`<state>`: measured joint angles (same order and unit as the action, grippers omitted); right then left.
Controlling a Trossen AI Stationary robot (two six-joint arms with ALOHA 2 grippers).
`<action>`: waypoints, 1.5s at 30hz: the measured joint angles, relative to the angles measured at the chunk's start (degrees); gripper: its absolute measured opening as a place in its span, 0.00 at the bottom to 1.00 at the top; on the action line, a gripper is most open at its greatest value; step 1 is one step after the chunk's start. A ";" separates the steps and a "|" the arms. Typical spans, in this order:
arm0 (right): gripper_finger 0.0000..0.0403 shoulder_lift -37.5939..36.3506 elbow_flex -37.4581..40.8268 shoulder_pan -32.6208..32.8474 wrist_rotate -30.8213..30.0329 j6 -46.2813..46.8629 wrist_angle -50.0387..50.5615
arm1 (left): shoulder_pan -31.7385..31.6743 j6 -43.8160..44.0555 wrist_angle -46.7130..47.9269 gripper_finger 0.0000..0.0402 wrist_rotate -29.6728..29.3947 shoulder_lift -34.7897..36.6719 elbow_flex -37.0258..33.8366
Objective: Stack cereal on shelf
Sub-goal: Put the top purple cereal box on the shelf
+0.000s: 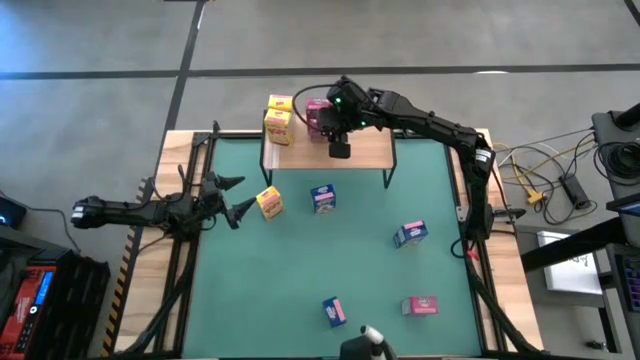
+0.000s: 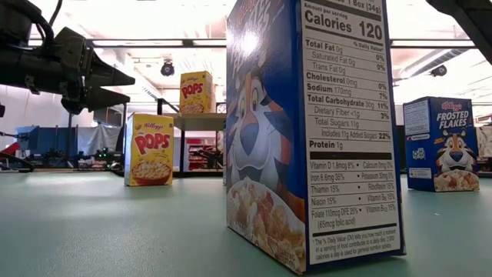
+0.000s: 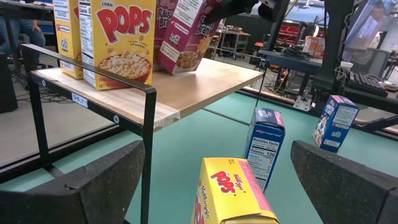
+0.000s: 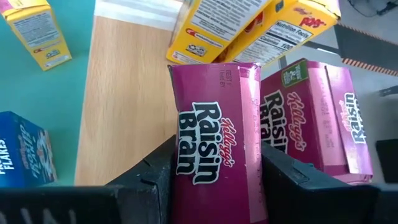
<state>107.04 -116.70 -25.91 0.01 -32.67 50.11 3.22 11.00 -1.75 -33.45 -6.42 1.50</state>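
My right gripper (image 1: 335,130) is over the wooden shelf (image 1: 360,152), shut on a pink Raisin Bran box (image 4: 214,149). A second pink box (image 4: 317,118) stands on the board beside it. Two yellow Pops boxes (image 1: 278,118) stand at the shelf's left end. My left gripper (image 1: 232,197) hangs open near the table's left side. Its fingers point at a yellow box (image 3: 233,193) on the green mat without touching it. Three blue boxes (image 1: 322,198) (image 1: 410,234) (image 1: 334,311) and one more pink box (image 1: 420,305) stand on the mat. My right gripper pinches the pink Raisin Bran box between its two fingers (image 4: 152,177), one on each narrow side (image 4: 180,155), with the printed front facing the wrist camera. The fingers come slanting down from above. The box is tilted over the board (image 3: 186,37); whether its lower edge touches the board cannot be told.
The shelf stands on thin black legs (image 3: 148,143) at the mat's far edge, with bare board toward its right end. In the low view a blue Frosted Flakes box (image 2: 307,131) stands close to the camera, with another blue box (image 2: 442,142) at the right. Cables lie beyond the table's right edge.
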 joint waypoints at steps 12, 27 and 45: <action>0.38 0.00 2.53 -0.17 1.91 -0.63 -4.39 | 0.00 0.00 0.00 0.96 0.00 0.00 0.00; 0.38 0.00 2.62 -0.11 3.52 -0.39 -5.07 | 0.00 0.00 -0.01 0.96 0.00 0.00 -0.02; 0.44 0.00 2.62 -0.11 3.50 1.20 -5.05 | 0.00 0.00 0.01 0.96 0.00 0.00 0.00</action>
<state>107.04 -114.08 -26.02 3.51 -31.46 45.06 3.22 11.00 -1.74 -33.45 -6.42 1.50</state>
